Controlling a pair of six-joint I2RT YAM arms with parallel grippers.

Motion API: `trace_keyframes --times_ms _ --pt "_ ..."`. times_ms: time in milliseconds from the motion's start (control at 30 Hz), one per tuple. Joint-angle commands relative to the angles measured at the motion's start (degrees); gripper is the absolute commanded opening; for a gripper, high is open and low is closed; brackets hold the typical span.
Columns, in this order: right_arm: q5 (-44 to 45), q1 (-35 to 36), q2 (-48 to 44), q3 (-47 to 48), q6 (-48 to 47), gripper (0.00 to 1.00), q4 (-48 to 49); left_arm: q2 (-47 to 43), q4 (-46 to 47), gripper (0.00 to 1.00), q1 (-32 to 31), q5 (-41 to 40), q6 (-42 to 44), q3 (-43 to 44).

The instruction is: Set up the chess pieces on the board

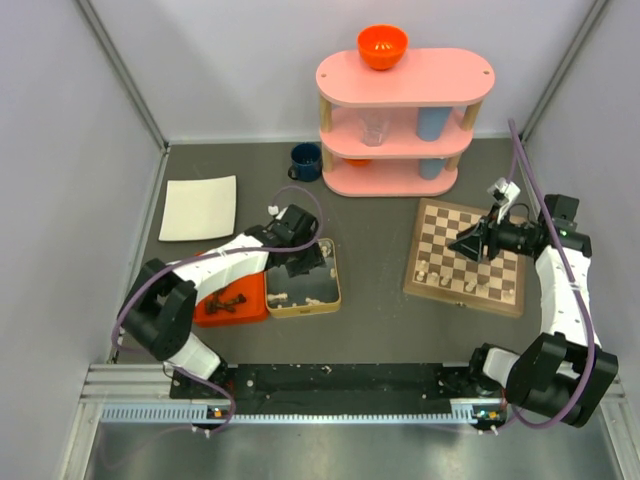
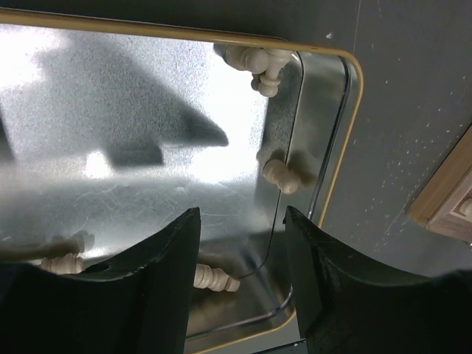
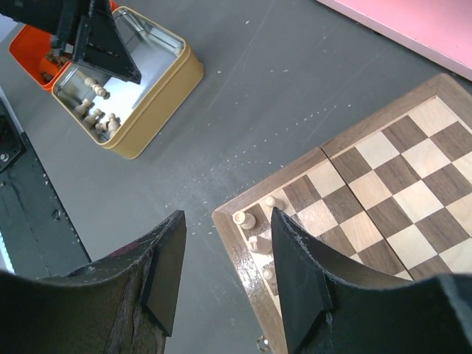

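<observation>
The board (image 1: 440,225) lies at the right, with a few cream chess pieces (image 1: 431,272) on its near rows. They also show in the right wrist view (image 3: 245,220) at the corner of the board (image 3: 383,169). My right gripper (image 1: 470,243) hangs open and empty above that corner (image 3: 228,273). My left gripper (image 1: 300,262) is open and empty inside the silver tin (image 2: 147,147). A cream piece (image 2: 215,278) lies on its side beyond the fingers. Other cream pieces (image 2: 280,175) lie by the tin's wall. Dark pieces (image 1: 232,300) lie in the orange tray (image 1: 210,312).
The tin (image 1: 336,285) sits beside the orange tray, left of centre. A pink three-tier shelf (image 1: 400,120) with an orange bowl (image 1: 382,45) stands at the back. A blue mug (image 1: 306,160) and a white square plate (image 1: 198,208) are at the back left.
</observation>
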Motion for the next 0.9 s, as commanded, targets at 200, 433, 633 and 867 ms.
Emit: trace_keyframes --times_ms 200,433,633,867 --pt "-2.91 -0.45 -2.12 -0.54 -1.94 0.5 1.17 -2.36 12.75 0.6 1.04 10.63 19.07 -1.6" --pt "-3.52 -0.45 -2.13 -0.28 -1.68 0.5 1.17 -3.35 5.19 0.52 2.89 10.74 25.72 0.16" --pt "-3.26 -0.45 -2.48 -0.71 -1.76 0.51 1.17 -0.98 5.54 0.49 2.89 6.72 17.21 0.07" --pt "-3.26 -0.45 -2.13 -0.63 -1.76 0.51 1.17 3.94 5.19 0.5 2.19 -0.33 0.93 2.43"
